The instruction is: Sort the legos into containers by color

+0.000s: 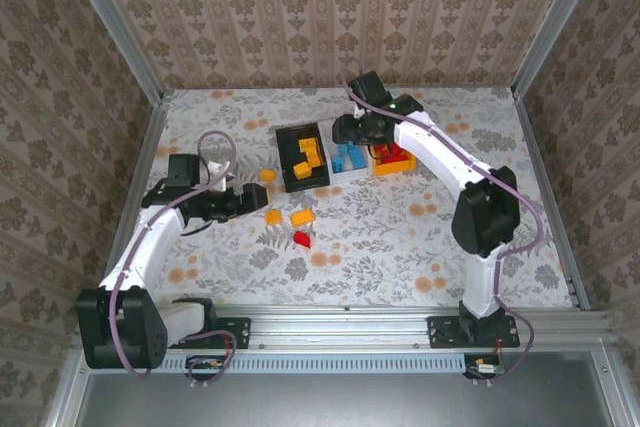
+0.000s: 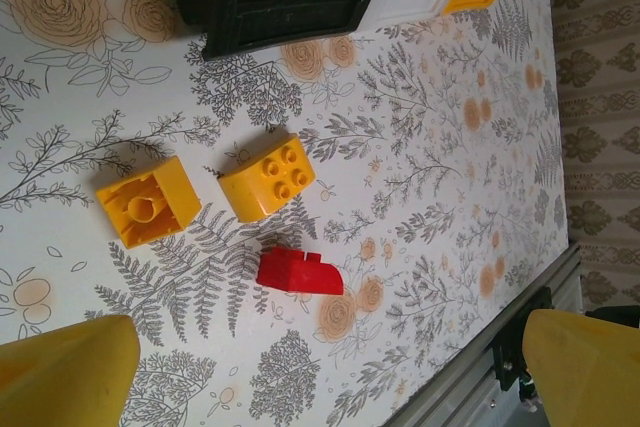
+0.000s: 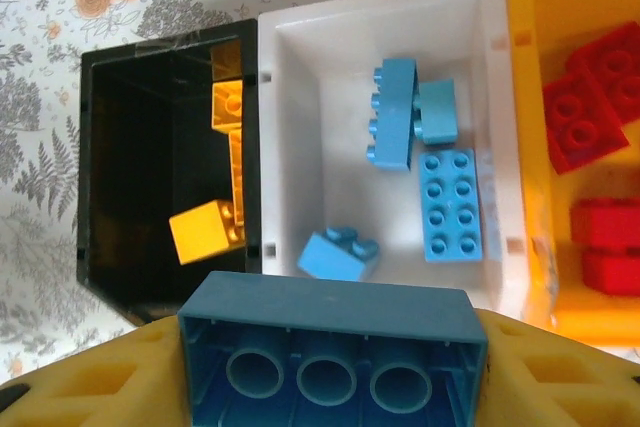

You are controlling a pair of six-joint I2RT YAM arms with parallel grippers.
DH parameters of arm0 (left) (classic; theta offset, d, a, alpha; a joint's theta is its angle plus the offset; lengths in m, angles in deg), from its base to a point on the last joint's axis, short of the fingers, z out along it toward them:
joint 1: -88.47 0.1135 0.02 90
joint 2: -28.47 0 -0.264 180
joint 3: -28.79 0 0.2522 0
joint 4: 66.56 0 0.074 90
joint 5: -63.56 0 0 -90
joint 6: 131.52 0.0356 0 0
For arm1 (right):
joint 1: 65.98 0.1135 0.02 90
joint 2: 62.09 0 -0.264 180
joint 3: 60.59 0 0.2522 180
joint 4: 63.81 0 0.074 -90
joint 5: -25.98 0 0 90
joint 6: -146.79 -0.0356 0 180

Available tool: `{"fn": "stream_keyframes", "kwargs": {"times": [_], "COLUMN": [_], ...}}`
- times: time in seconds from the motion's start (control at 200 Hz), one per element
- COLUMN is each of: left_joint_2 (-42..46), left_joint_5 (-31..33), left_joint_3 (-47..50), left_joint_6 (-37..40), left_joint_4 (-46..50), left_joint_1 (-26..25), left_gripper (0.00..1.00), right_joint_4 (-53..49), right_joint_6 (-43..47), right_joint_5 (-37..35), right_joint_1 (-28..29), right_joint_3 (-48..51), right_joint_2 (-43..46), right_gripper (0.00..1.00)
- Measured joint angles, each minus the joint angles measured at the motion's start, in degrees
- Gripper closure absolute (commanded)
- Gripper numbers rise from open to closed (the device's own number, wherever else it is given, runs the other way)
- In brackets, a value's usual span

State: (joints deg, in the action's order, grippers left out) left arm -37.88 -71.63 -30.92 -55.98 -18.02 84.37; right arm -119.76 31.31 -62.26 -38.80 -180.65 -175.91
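Observation:
My right gripper [image 3: 333,372] is shut on a large dark-blue brick [image 3: 333,347], held well above the white tray [image 3: 330,87], which holds several light blue legos [image 3: 448,204]. Left of it, the black tray [image 3: 150,147] contains yellow legos [image 3: 205,230]. The orange tray [image 3: 525,97] on the right holds red ones [image 3: 585,112]. My left gripper [image 2: 325,387] is open, hovering over the table near a red lego [image 2: 298,272] and two yellow legos [image 2: 267,177] [image 2: 148,201]. From above, the left gripper [image 1: 245,202] is left of these loose bricks and the right gripper [image 1: 353,132] is over the trays.
The three trays [image 1: 285,162] stand side by side at the table's middle back. A further yellow lego [image 1: 267,176] lies left of the black tray. Metal frame rails [image 1: 400,315] run along the near edge, and patterned walls close in the table.

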Motion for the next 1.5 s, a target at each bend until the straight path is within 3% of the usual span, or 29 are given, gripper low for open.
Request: {"fn": "stream_keyframes", "kwargs": {"times": [0.185, 0.325, 0.68, 0.96, 1.165, 1.315, 1.5], "left_joint_2": [0.90, 2.56, 3.80, 3.26, 2.32, 2.32, 2.27], "left_joint_5": [-0.02, 0.22, 4.13, 5.84, 6.29, 6.23, 6.29], "left_joint_3": [1.31, 2.29, 2.49, 2.49, 2.45, 2.43, 2.36], "left_joint_6": [0.07, 0.39, 1.66, 1.66, 1.66, 1.64, 1.64], "left_joint_4": [-1.62, -2.36, -2.67, -1.68, -0.52, -0.52, -0.35], "left_joint_1": [-0.07, -0.13, -0.37, -0.37, -0.37, -0.37, -0.37], "left_gripper": [0.00, 0.00, 0.00, 0.00, 0.00, 0.00, 0.00], "right_joint_4": [-1.68, -3.85, -6.49, -3.23, 1.79, 3.17, 3.41], "right_joint_6": [0.04, 0.28, 1.49, 1.46, 1.44, 1.11, 0.79], "right_joint_5": [0.74, 0.90, 0.87, 1.75, 3.26, 3.26, 2.91], "right_joint_1": [-0.46, -0.46, -0.46, 0.74, 7.13, 13.09, 18.67], "right_joint_3": [-9.33, -15.61, -20.20, -4.37, 12.13, 18.21, 18.21], "right_joint_2": [-11.21, -17.29, -18.73, -6.40, 3.69, 4.33, 1.66], "right_gripper": [0.40, 0.30, 0.22, 0.22, 0.22, 0.23, 0.21]}}
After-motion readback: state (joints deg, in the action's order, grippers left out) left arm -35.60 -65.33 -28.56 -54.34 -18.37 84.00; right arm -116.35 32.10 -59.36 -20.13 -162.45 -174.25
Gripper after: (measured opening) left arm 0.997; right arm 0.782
